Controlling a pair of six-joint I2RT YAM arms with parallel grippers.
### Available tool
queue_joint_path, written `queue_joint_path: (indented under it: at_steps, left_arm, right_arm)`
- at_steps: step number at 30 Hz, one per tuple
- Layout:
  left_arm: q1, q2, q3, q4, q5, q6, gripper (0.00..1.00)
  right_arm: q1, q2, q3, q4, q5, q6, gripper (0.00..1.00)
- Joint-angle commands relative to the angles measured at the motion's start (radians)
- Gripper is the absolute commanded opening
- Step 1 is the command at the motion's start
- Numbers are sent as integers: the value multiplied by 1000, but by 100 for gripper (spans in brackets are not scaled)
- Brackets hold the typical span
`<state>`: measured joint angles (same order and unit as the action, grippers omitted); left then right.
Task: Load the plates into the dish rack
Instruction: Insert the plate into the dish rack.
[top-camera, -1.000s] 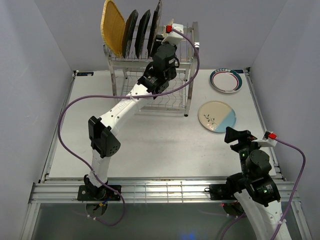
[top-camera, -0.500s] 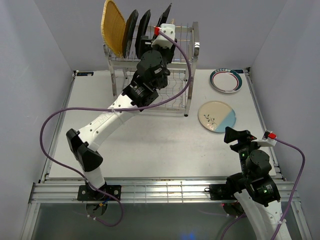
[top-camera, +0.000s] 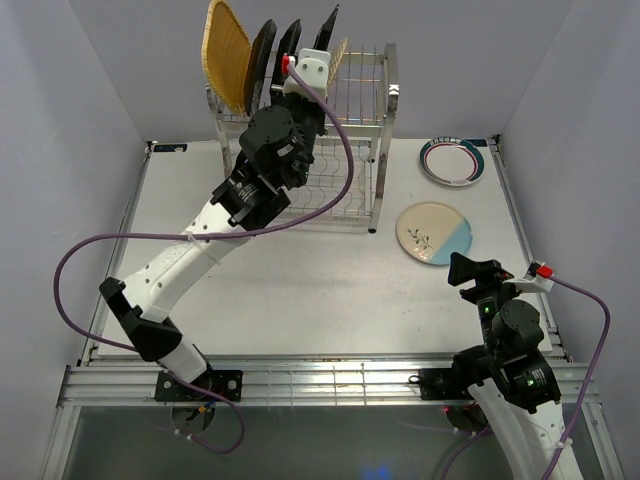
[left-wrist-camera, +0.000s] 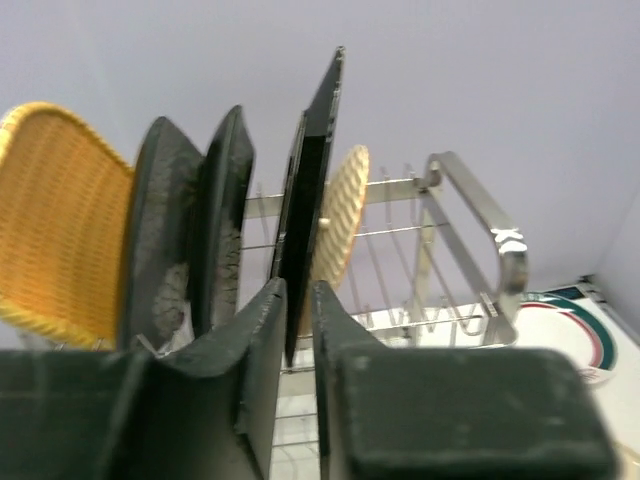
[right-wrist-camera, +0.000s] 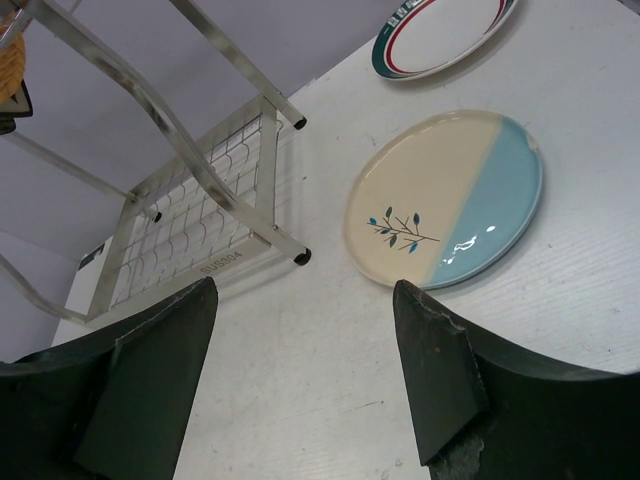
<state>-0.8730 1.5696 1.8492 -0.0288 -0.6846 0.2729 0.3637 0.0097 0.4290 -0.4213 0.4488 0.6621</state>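
Plates (left-wrist-camera: 312, 180) crowding left gripper (left-wrist-camera: 298, 292) (upright), rack (left-wrist-camera: 508, 262) around

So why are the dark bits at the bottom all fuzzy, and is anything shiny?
Left wrist view: the left fingers sit right at the lens, so they blur; the black plate beyond looks sharper. Right wrist view: the right fingers are slightly soft, and the cream-blue plate has small white glints on its blue half. Top view: all sharp, and the dish rack gleams.

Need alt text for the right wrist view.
Beyond the open right pincer, a cream-and-blue plate lies flat on the white table. A teal-rimmed plate lies farther back; the dish rack stands to the left.
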Motion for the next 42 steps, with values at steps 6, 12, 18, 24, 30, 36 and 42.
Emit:
queue_joint_path:
  at_steps: [6,12,18,24,30,36,42]
  left_arm:
    - [-1,109,155,-163,140,-51,4]
    - [5,231,263,-214,178,-49,0]
    - [54,317,355,-188,206,-60,0]
    - [83,386,375,-60,134,14,0]
    - [127,440,406,59,37,57,0]
    - [167,426,389,76,-35,2,0]
    - [170,405,367,50,-35,-29,0]
  right_arm:
    - [-3,-53,8,46,1,-12,77]
    - [-3,-53,8,46,1,-12,77]
    - [-3,-54,8,46,2,-13,77]
    - [-3,-56,8,44,1,-13,77]
    - [-3,-60,7,38,5,-15,77]
    - [-3,-62,7,38,2,-15,77]
    - [-3,-62,2,39,4,-13,77]
